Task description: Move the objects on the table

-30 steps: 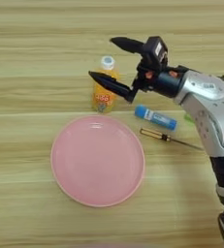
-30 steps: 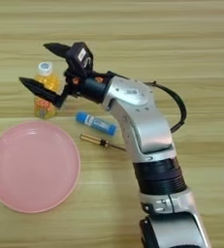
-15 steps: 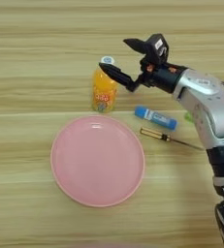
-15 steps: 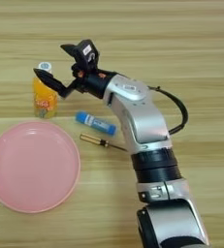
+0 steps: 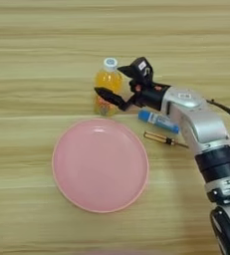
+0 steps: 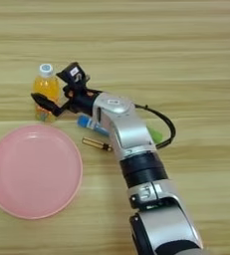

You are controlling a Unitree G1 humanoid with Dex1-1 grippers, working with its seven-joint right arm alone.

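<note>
The bottle (image 5: 106, 89) stands upright on the tabletop (image 5: 37, 60) just beyond the pink plate (image 5: 100, 164), the open tool (image 5: 117, 83) straddling it, seemingly untouched; light, stiff and likely slippery, it is best gripped mid-body.

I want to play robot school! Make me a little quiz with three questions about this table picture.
1. True or false: the orange bottle is standing up on the table.
2. What lies between the blue glue stick and the plate's side? A) a small screwdriver B) a spoon C) a cup
3. Fill in: the gripper's two black fingers are ____, one on each side of the bottle.

Key: 1 true; 2 A; 3 open
</note>
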